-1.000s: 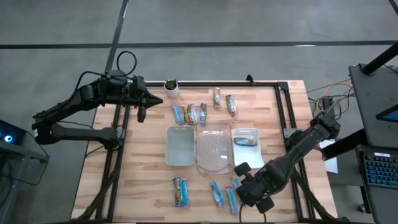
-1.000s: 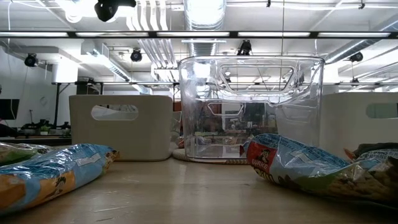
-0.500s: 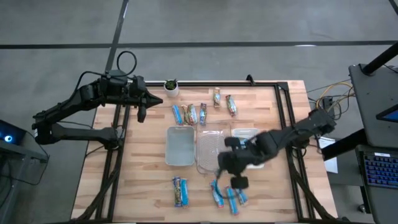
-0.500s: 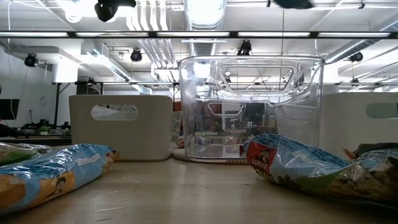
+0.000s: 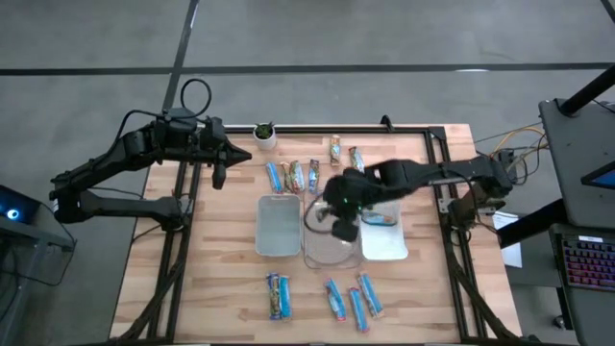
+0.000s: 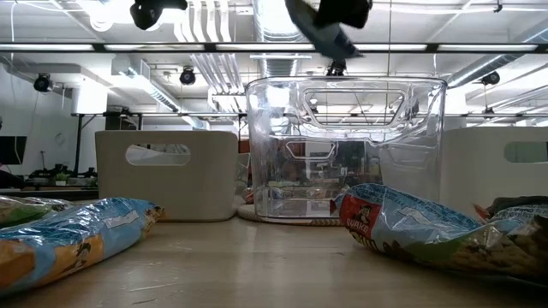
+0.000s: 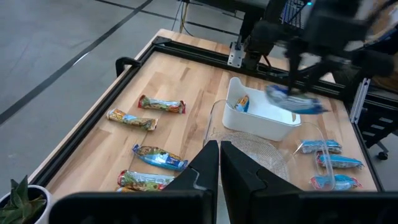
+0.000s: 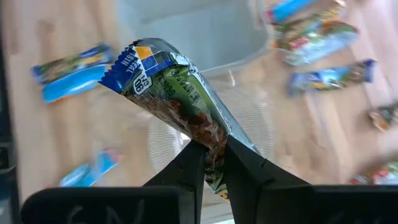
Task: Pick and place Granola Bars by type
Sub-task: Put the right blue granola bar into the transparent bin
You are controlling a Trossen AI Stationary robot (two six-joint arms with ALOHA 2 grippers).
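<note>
My right gripper (image 5: 338,213) hovers above the clear middle tray (image 5: 332,252), shut on a granola bar (image 8: 174,93) with a green-brown wrapper and a blue end. The low view catches gripper and bar (image 6: 324,38) high over the clear tray (image 6: 342,145). One blue bar (image 5: 380,218) lies in the white tray (image 5: 384,245). The grey tray (image 5: 279,229) holds nothing. Several bars (image 5: 298,175) lie flat in a far row and several more (image 5: 351,300) near the near edge. My left gripper (image 5: 219,165) waits shut above the table's far-left corner. My right gripper pinches the bar by one end of its wrapper (image 8: 210,134) between its two fingers (image 8: 189,165). The blue end (image 8: 134,65) sticks out past the fingertips. The bar is lifted clear of the table, tilted below the gripper (image 6: 330,13) above the clear tray.
A small white pot with a green plant (image 5: 263,135) stands at the table's far edge, close to my left gripper. The three trays sit side by side mid-table. Bare wood shows on the table's left part (image 5: 202,250). A dark frame (image 5: 437,192) borders the right side.
My right gripper has swung from the near-right edge, beside the near group of bars, up and toward the far-left, ending over the clear tray with the bar in its fingers. It has risen into the top of the low view.
</note>
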